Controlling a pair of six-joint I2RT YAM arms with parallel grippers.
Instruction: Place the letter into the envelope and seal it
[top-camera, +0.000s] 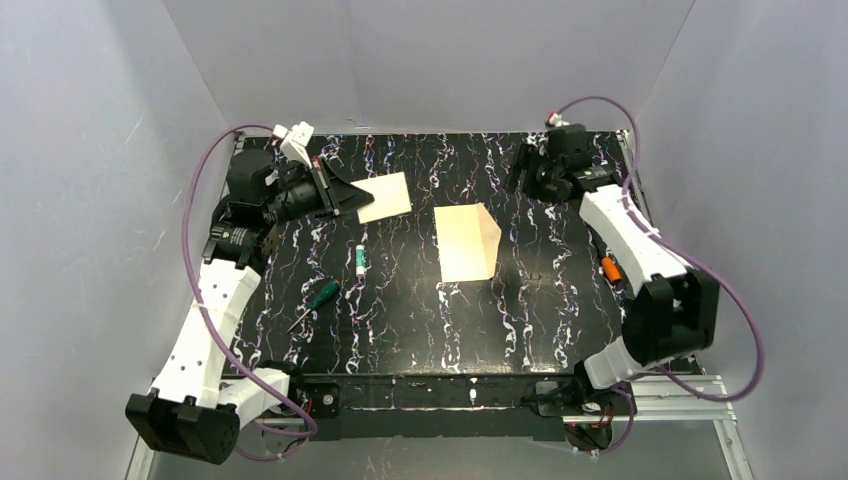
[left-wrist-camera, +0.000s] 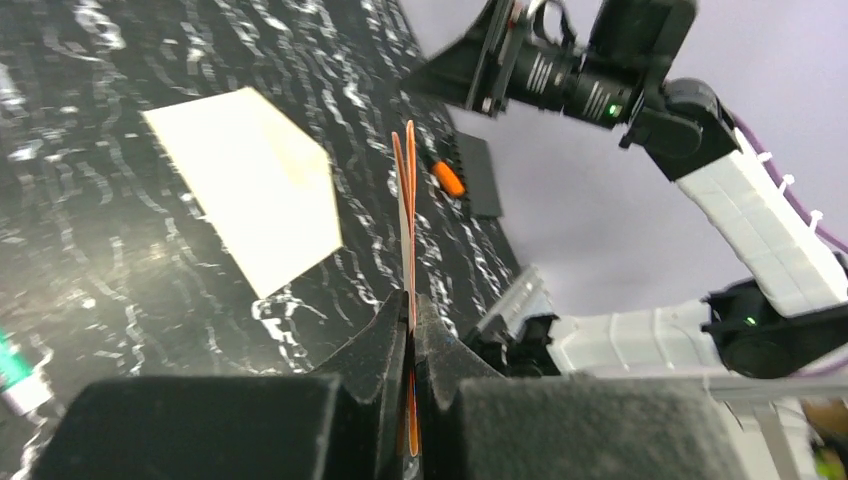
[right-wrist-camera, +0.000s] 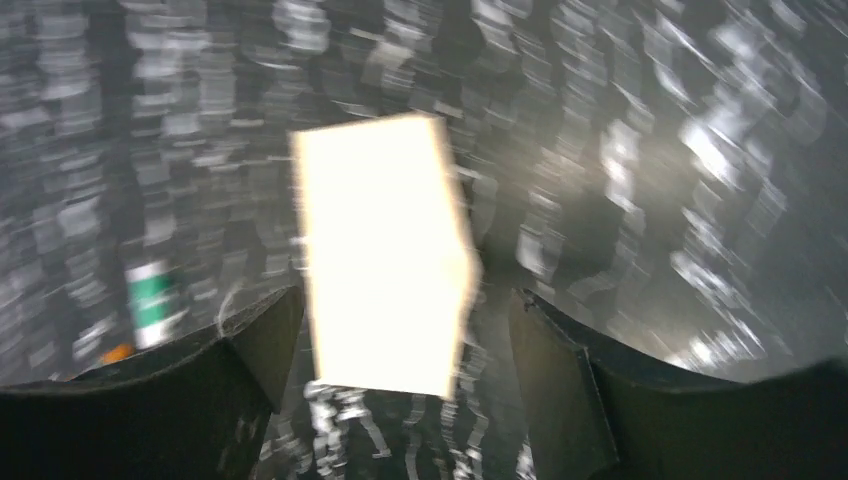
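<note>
The tan letter (top-camera: 386, 197) is at the back left, and my left gripper (top-camera: 350, 196) is shut on its left edge. In the left wrist view the letter (left-wrist-camera: 405, 205) shows edge-on, running out from between the closed jaws of that gripper (left-wrist-camera: 410, 310). The white envelope (top-camera: 466, 242) lies flat mid-table with its pointed flap to the right. It also shows in the left wrist view (left-wrist-camera: 250, 185) and, blurred, in the right wrist view (right-wrist-camera: 385, 250). My right gripper (top-camera: 521, 172) is open and empty at the back right, apart from the envelope, with the fingers spread in its wrist view (right-wrist-camera: 400, 335).
A white and green glue stick (top-camera: 360, 260) and a green-handled screwdriver (top-camera: 318, 297) lie left of the envelope. A small orange object (top-camera: 609, 268) sits at the table's right edge by the right arm. Grey walls close in three sides.
</note>
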